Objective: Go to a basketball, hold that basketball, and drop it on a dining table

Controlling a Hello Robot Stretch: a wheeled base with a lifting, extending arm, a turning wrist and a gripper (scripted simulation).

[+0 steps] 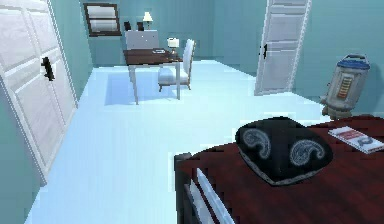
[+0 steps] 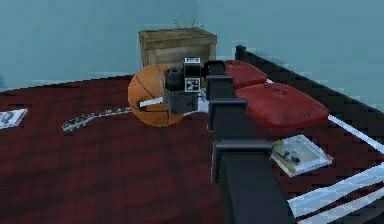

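Sideways: gripper [image 2: 158, 99] at basketball [image 2: 142, 88] on bed [image 2: 120, 170], cannot tell if holding; ahead: distant table [image 1: 148, 54], chair [image 1: 181, 62]

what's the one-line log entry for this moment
stage: at basketball | basketball: lying on bed | hand: at basketball, hold unclear | drop: not yet done

Dark red bed [image 2: 120, 170] bears basketball [image 2: 148, 92], two red pillows [image 2: 285, 105], a booklet [image 2: 300, 155]
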